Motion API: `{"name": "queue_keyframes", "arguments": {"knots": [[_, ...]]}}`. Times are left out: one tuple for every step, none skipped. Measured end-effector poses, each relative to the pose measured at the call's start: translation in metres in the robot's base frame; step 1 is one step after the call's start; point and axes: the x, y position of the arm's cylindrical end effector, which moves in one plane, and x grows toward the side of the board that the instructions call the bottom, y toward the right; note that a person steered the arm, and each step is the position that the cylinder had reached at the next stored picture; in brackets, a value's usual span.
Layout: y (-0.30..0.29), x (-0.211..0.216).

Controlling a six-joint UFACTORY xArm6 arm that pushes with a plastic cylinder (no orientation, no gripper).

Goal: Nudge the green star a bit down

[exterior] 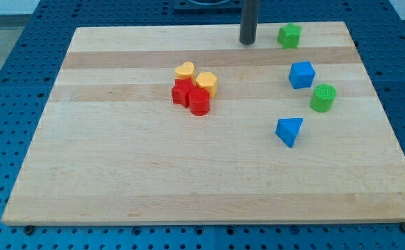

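**Rod parked beside the green star at the board's far edge**

The green star [290, 35] sits near the view's top edge of the wooden board [153, 180], toward the view's right. My tip [248, 42] rests on the board just beside it, at the star's nine o'clock — close, but with a sliver of bare wood between them, so not touching. There are no jaws to report: the arm ends in a plain dark rod, upright, nothing spread or pinched.

From the star, the other right-hand blocks trail off toward six o'clock. A blue cube [301, 74] comes first, well apart from the star. A green cylinder [323, 98] stands near the cube, at its four o'clock. A blue triangular block [289, 130] lies farther down, at about seven o'clock from the cylinder.

A tight cluster of four sits nearer the board's middle, at roughly eight o'clock from my tip and well apart from it. In it, a yellow heart [184, 70] is at the top, with a second yellow block [207, 82] — its shape hard to make out — at the heart's four o'clock. A red star-like block [181, 92] and a red cylinder [199, 102] press up against them from below.

The board lies on a blue perforated table [7, 62].
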Motion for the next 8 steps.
{"name": "queue_keyframes", "arguments": {"knots": [[0.006, -0.034], [0.016, -0.05], [0.018, -0.05], [0.06, -0.05], [0.073, -0.05], [0.08, -0.042], [0.084, -0.012], [0.084, -0.012]]}}
